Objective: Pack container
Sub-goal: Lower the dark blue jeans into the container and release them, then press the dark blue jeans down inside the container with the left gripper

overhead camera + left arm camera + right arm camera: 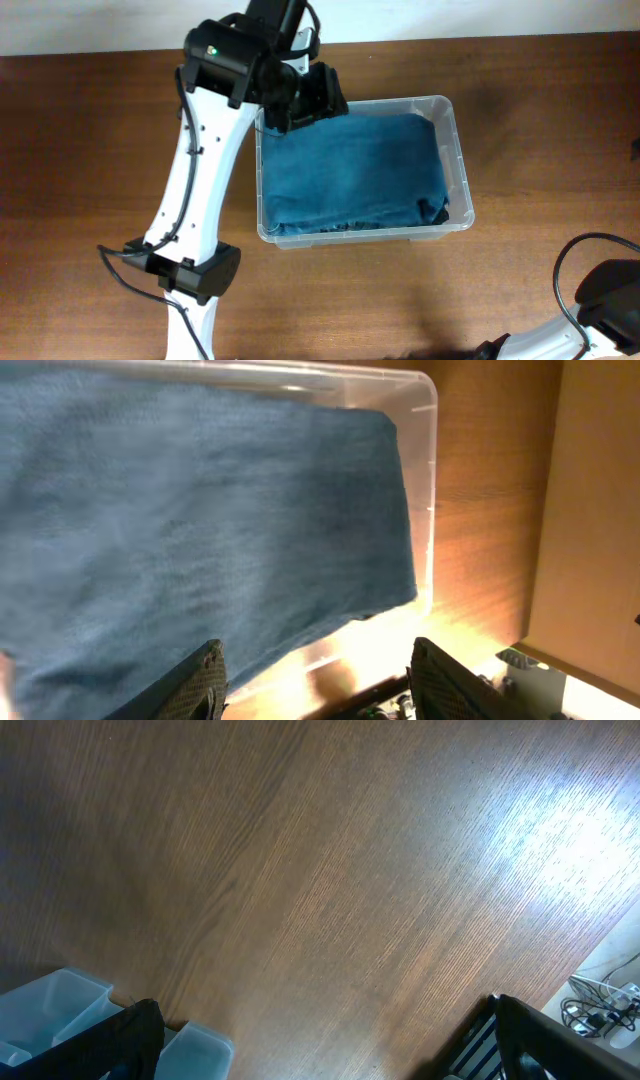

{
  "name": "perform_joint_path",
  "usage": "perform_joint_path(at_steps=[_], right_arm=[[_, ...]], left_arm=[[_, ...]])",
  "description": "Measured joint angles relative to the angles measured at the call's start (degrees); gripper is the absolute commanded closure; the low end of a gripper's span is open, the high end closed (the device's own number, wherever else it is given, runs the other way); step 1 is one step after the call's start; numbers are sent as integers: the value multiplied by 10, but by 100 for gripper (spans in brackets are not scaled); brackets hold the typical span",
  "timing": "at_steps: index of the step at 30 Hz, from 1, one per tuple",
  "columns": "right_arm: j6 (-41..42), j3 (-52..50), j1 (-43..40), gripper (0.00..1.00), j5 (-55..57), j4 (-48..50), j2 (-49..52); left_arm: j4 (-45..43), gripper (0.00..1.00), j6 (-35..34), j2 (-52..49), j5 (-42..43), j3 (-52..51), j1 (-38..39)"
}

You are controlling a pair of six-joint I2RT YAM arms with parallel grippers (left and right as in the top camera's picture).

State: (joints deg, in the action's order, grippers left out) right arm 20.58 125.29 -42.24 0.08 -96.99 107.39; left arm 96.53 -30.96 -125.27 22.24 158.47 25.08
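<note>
Left gripper [318, 685]: released, its two dark fingers [195, 680] held apart with nothing gripped between them; it is poised over one corner of the container [461, 165], the corner lying farthest from the right arm [605, 290]. Directly below the fingers, a folded blue cloth [350, 170] is seen lying flat inside the container, by which most of the floor is covered; a narrow strip of clear bottom is left showing along one short wall in the left wrist view. Container: a clear rectangular tub with rounded corners and a rolled rim, set upright on the brown wooden desk [100, 150]. Right gripper [320, 1045]: released, jaws spread wide, nothing held; it is kept well apart from the container, over bare desk. Pale blue plastic pieces [60, 1010] are noted at the lower left edge of the right wrist view, just beside one finger; their kind cannot be told. A tangle of cables [600, 1010] is noted past the desk edge at the lower right of the same view.
</note>
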Motion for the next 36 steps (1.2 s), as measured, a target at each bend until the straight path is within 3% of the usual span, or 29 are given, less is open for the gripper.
perform_joint_path(at_steps=[3,8,11,14,15,25,36], right_arm=[[0,0,0,2,0,0,0],[0,0,0,1,0,0,0],[0,0,0,2,0,0,0],[0,0,0,2,0,0,0],[0,0,0,2,0,0,0],[0,0,0,2,0,0,0],[0,0,0,1,0,0,0]], left_arm=[[0,30,27,0,-2,0,-13],[0,32,67,0,-11,0,-23],[1,56,77,0,-18,-1,-23],[0,93,98,2,-30,-31,-22],[0,99,105,3,-33,-49,-22],[0,99,164,1,-69,-313,-22],[-43,99,179,1,-113,-478,-17]])
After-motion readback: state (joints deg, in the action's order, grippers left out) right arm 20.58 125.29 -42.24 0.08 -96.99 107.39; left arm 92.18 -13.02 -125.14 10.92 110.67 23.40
